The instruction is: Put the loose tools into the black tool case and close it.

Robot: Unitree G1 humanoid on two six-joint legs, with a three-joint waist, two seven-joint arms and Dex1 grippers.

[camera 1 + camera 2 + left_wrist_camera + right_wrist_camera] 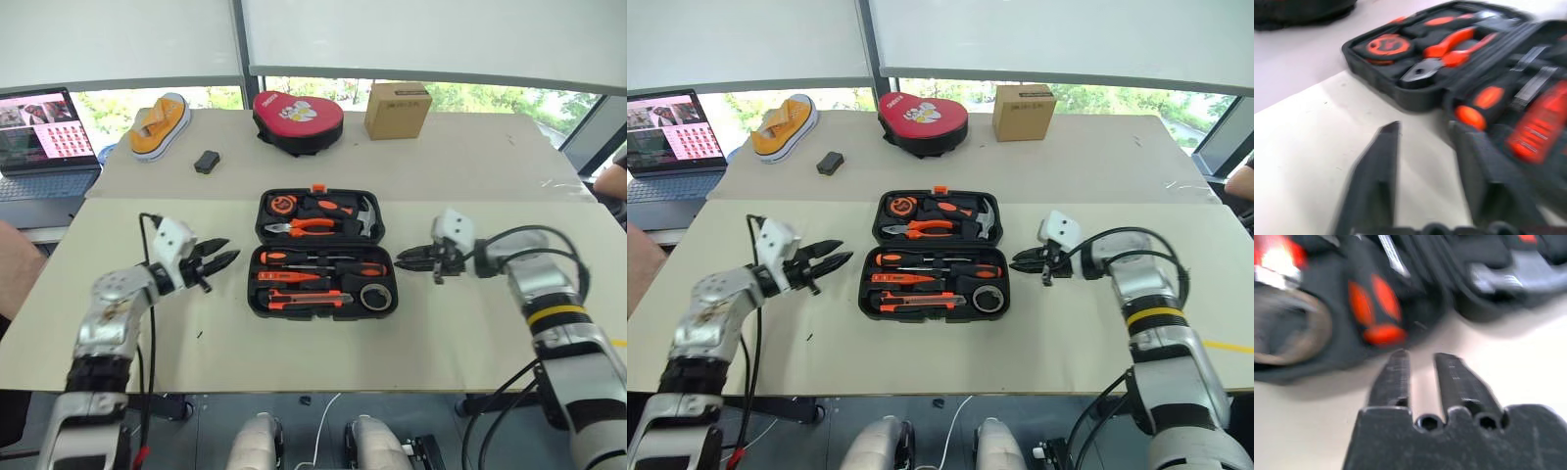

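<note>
From the head, the black tool case (321,254) lies open flat on the worktop (470,333), tools in their slots, between both arms. The left pincer (221,257) is open a bit and holds nothing. The right pincer (410,258) is partly open and empty.

The left wrist shows the pliers (1447,54) snug inside.

The right wrist shows the tape roll (1288,330).

The case looks hard and light; I would lift the far half by its edge
</note>
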